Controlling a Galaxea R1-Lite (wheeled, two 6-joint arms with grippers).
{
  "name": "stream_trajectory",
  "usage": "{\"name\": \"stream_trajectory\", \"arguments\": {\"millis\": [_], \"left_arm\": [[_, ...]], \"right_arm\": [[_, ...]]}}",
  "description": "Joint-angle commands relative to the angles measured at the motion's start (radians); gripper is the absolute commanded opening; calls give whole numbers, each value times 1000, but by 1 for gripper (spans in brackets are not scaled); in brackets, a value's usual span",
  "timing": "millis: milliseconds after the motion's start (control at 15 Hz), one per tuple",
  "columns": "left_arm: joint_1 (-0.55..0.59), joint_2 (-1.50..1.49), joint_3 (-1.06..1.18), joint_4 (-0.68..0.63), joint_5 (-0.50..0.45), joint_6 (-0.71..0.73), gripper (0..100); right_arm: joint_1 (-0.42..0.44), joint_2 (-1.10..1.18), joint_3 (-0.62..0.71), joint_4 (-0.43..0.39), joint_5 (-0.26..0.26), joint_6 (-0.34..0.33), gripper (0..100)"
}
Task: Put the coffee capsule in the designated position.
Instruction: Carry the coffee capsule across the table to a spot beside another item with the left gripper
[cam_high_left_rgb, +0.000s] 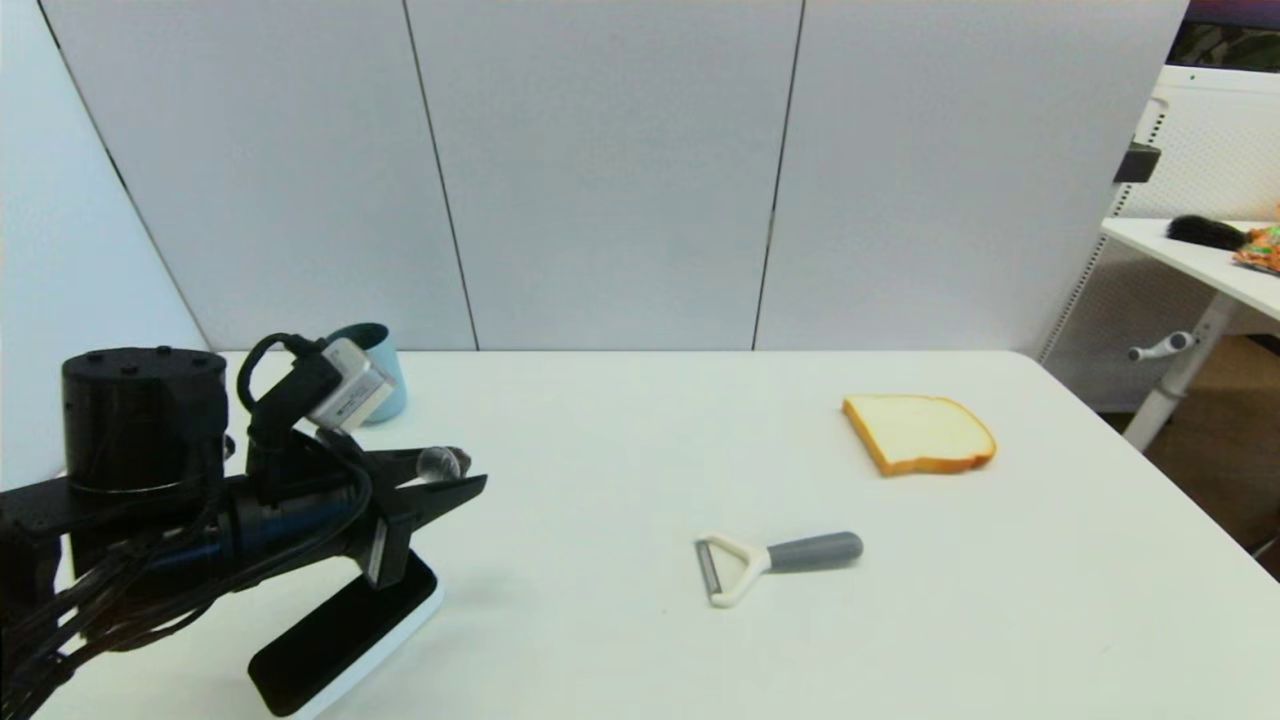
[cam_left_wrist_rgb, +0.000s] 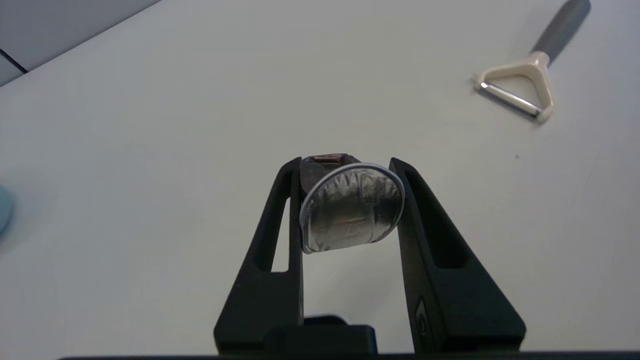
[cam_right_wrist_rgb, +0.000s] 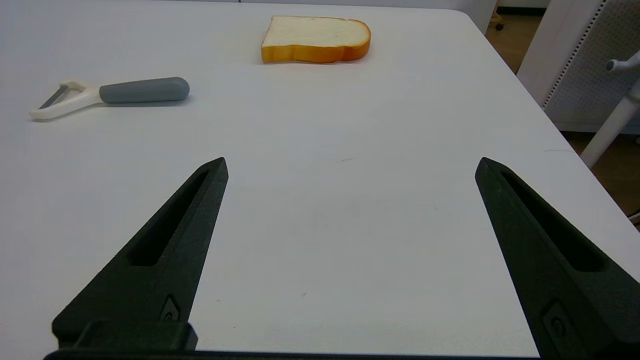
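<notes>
The coffee capsule is a small dark pod with a crinkled silver foil end, and it sits clamped between the two black fingers of my left gripper. In the head view the same capsule shows at the tip of the left gripper, held above the left side of the white table. No marked spot shows on the tabletop. My right gripper is open low over the bare right part of the table, with nothing between its fingers; it is outside the head view.
A pale blue cup stands at the back left behind the left arm. A peeler with a grey handle lies mid-table, and a slice of bread farther right. A black-and-white slab lies under the left arm.
</notes>
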Motion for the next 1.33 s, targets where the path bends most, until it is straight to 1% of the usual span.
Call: {"name": "stream_trajectory", "arguments": {"millis": [67, 200, 333, 467, 800, 1333], "left_arm": [[-45, -44, 72, -15, -6, 17, 0], [-85, 7, 73, -46, -8, 34, 0], [-91, 56, 66, -64, -9, 77, 0], [-91, 106, 64, -75, -11, 85, 0], [-88, 243, 69, -194, -9, 77, 0], [-83, 313, 67, -208, -9, 60, 0]], "right_arm": [[0, 1, 0, 1, 1, 0, 100], [0, 1, 0, 1, 1, 0, 100], [0, 1, 0, 1, 1, 0, 100], [0, 1, 0, 1, 1, 0, 100], [0, 1, 0, 1, 1, 0, 100], [0, 1, 0, 1, 1, 0, 100]]}}
